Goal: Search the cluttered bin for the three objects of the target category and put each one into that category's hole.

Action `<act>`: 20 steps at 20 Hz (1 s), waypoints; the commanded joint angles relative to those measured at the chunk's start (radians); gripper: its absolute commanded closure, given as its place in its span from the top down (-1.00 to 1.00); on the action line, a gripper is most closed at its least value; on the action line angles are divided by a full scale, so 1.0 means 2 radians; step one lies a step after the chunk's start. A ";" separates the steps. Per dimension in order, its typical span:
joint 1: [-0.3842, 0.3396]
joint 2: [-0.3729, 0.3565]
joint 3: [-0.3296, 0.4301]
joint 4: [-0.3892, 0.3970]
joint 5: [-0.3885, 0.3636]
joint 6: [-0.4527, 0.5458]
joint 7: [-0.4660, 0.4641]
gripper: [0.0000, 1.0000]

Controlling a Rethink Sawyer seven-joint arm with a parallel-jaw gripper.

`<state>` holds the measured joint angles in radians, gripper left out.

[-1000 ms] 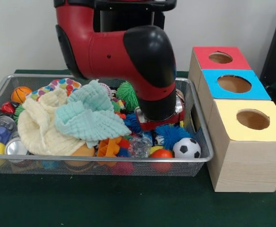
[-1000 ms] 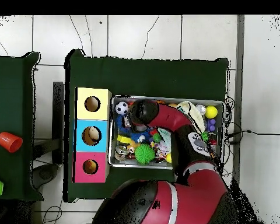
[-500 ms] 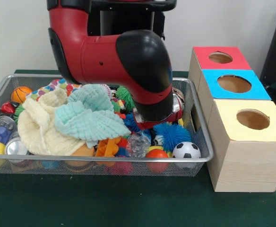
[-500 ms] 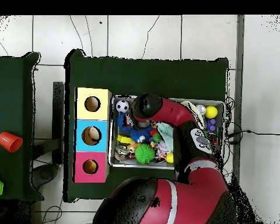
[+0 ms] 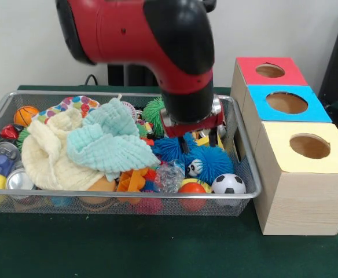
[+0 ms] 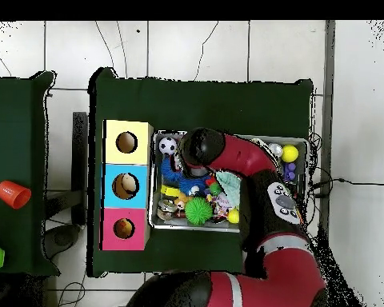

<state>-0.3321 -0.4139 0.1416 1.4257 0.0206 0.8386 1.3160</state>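
The wire mesh bin [image 5: 128, 197] is full of toys and cloths. My gripper [image 5: 198, 141] hangs just above the toys at the bin's right end, over a blue spiky ball [image 5: 172, 147]. Its fingers [image 5: 184, 145] stand apart with nothing held. A yellow toy piece [image 5: 207, 141] shows just behind the gripper, and an orange toy [image 5: 132, 179] lies near the front wall. No duck shows. The red-topped box's hole [image 5: 269, 70] is at the far right, beyond the bin. In the overhead view the arm [image 6: 227, 156] hides the gripper, and the red-topped box's hole [image 6: 124, 229] is left of the bin [image 6: 227, 227].
A cream cloth [image 5: 47, 153] and a mint cloth [image 5: 108, 142] cover the bin's middle. Another blue spiky ball [image 5: 212, 164], a soccer ball [image 5: 228, 183] and a green spiky ball [image 5: 154, 113] lie round the gripper. The blue-topped box [image 5: 286, 102] and yellow-topped box [image 5: 309, 146] stand beside the bin.
The arm has lifted within the bin. The gripper, earlier hidden low among the toys, now shows above the blue spiky balls it had covered.
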 commanded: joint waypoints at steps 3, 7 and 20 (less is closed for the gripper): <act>0.007 -0.147 -0.020 0.156 0.010 -0.114 0.119 1.00; -0.004 -0.173 -0.011 0.215 0.014 -0.181 0.122 1.00; -0.003 -0.159 -0.019 0.276 0.023 -0.250 0.126 1.00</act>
<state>-0.3305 -0.7538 0.0963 1.8482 0.0333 0.3702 1.3162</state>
